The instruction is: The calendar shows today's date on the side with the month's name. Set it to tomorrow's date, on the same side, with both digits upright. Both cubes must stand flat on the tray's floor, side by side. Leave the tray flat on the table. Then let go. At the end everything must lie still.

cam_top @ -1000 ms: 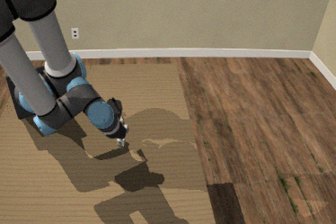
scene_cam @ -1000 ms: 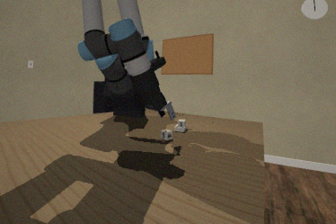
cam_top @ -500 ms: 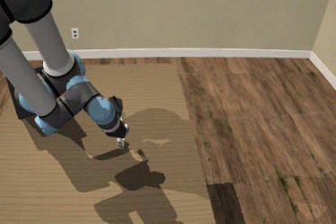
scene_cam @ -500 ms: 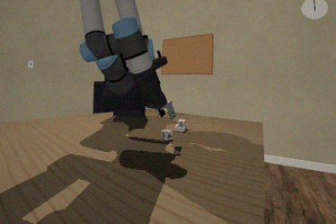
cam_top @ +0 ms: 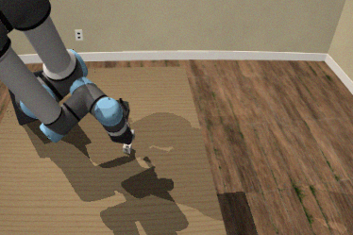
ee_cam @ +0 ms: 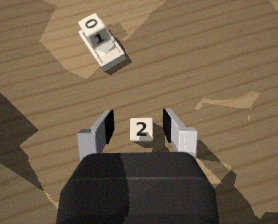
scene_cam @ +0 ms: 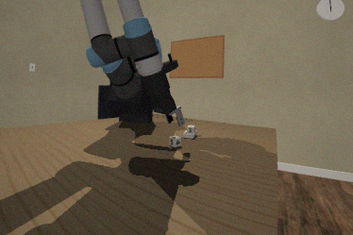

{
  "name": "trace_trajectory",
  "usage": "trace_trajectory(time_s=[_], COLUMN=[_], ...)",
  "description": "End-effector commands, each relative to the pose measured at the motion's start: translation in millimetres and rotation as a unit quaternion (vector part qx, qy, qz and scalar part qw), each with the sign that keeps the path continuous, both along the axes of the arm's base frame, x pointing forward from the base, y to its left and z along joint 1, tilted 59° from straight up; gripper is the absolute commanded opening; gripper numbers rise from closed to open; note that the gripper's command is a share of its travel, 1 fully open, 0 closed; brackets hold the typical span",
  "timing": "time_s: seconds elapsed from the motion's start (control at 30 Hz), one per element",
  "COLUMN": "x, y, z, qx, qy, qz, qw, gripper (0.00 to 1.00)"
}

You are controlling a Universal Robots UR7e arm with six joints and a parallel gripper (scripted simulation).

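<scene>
A loose white cube [cam_top: 126, 149] [scene_cam: 175, 142] [ee_cam: 141, 129] lies on the table, its 2 upright in the wrist view. The small white tray [scene_cam: 189, 136] [ee_cam: 114, 63] stands apart from it, at the upper left in the wrist view. A second cube [scene_cam: 191, 128] [ee_cam: 95, 29] is in the far end of the tray, showing a 0 on its upper face and a 1 on a side. The tray's near end holds no cube. My gripper [scene_cam: 175, 120] [ee_cam: 138, 119] is open above the loose cube, with one finger to each side of it in the wrist view. The tray is hidden in the top view.
The wooden table top [cam_top: 179, 93] [scene_cam: 245, 141] [ee_cam: 240, 45] carries the arm's shadows. Its right edge [scene_cam: 277, 150] lies beyond the tray in the exterior view. The arm [cam_top: 80, 98] [scene_cam: 137, 46] reaches in over the table from its base.
</scene>
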State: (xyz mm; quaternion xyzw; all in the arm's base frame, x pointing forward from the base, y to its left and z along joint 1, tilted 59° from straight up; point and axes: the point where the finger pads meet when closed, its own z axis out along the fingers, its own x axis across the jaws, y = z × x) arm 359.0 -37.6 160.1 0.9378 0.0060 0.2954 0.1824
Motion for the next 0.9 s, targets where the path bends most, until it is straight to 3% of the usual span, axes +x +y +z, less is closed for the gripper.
trace_trajectory(time_s=[0.0,0.4,0.87], x=[0.2,0.9,1.1], y=[-0.1,1.3,3.7], z=[-1.3,-0.5,2.5], qx=[-0.015,-0.062,-0.085], qy=[0.002,-0.008,-0.021], qz=[-0.010,-0.042,-0.058], qw=[1.000,0.997,0.995], gripper=[1.00,1.00,1.00])
